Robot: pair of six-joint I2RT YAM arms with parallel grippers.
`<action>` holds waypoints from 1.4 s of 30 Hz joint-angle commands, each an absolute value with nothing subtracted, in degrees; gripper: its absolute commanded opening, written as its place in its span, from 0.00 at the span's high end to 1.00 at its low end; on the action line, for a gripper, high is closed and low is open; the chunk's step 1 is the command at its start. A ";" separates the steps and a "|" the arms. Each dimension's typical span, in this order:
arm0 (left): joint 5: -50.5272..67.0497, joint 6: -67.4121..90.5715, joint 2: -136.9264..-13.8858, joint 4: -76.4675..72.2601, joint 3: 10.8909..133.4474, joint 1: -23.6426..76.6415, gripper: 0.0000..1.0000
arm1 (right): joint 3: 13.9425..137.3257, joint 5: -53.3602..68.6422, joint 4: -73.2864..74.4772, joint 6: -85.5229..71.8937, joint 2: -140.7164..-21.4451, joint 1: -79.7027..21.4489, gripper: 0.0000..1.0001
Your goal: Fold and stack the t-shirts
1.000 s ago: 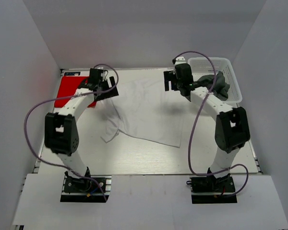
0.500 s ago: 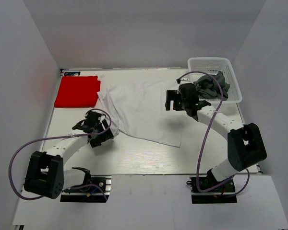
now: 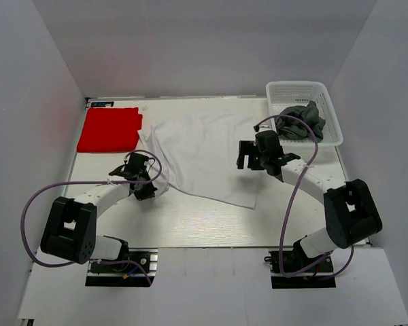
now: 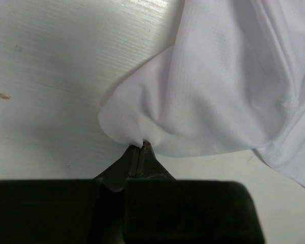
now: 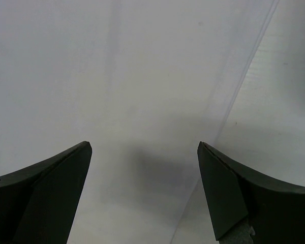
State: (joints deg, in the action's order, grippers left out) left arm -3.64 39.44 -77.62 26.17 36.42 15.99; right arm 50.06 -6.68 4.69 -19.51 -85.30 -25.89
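Observation:
The white t-shirt lies spread and creased across the middle of the table. My left gripper is low at its near-left corner, shut on a pinched fold of the white cloth, which bulges just beyond the tips. My right gripper hangs open over the shirt's right side; in its wrist view the fingers stand wide apart above the white cloth, near the shirt's edge. The red t-shirt lies folded flat at the back left. The dark grey t-shirt is bunched in the basket.
A white lattice basket stands at the back right corner. White walls close in the table on three sides. Purple cables loop from both arms over the table's sides.
My left arm swung from beside the red t-shirt down to the white shirt's near-left corner and shut on it. My right arm came away from the basket and lowered over the shirt's right side.

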 commanded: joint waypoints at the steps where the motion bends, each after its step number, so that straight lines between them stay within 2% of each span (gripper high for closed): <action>1: -1.95 38.50 -75.69 26.81 37.09 16.26 1.00 | 46.78 -4.85 6.41 -21.70 -81.65 -26.02 0.10; 6: 8.76 37.97 -68.13 26.10 35.95 16.26 1.00 | 42.46 -3.96 12.11 -22.50 -77.26 -27.59 0.10; 16: 17.22 37.97 -57.58 29.88 36.65 16.26 1.00 | 36.13 -0.35 16.53 -22.67 -72.77 -31.72 0.11; 22: 18.73 39.72 -54.50 29.88 37.18 16.26 1.00 | 34.89 -0.88 16.26 -23.47 -77.16 -34.36 0.14; 25: 17.40 41.21 -53.09 29.10 37.18 16.26 1.00 | 34.98 -2.98 15.12 -24.87 -78.66 -36.03 0.21; 30: 14.24 43.41 -52.47 28.56 37.88 16.26 1.00 | 35.86 -4.31 15.20 -25.93 -79.72 -37.26 0.53; 32: 13.62 43.42 -52.47 27.95 37.88 16.26 1.00 | 36.21 -6.14 17.12 -26.19 -79.54 -37.70 0.41; 33: 13.62 43.42 -52.47 27.34 38.40 16.26 1.00 | 36.30 -6.50 17.66 -26.19 -79.54 -37.71 0.23; 34: 13.62 43.42 -52.47 27.33 38.41 16.26 1.00 | 36.39 -8.16 19.06 -26.45 -79.54 -37.62 0.21; 39: 12.48 43.42 -53.09 28.47 38.41 16.26 1.00 | 35.16 -8.62 20.48 -25.40 -77.53 -38.67 0.21; 42: 11.95 42.89 -53.09 28.48 38.94 16.26 1.00 | 34.10 -7.91 19.25 -24.87 -76.91 -39.11 0.35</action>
State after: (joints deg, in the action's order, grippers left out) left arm 13.08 42.98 -53.58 28.51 36.49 15.99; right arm 36.14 -7.57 15.14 -24.97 -77.45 -38.37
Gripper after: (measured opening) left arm 0.024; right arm 0.673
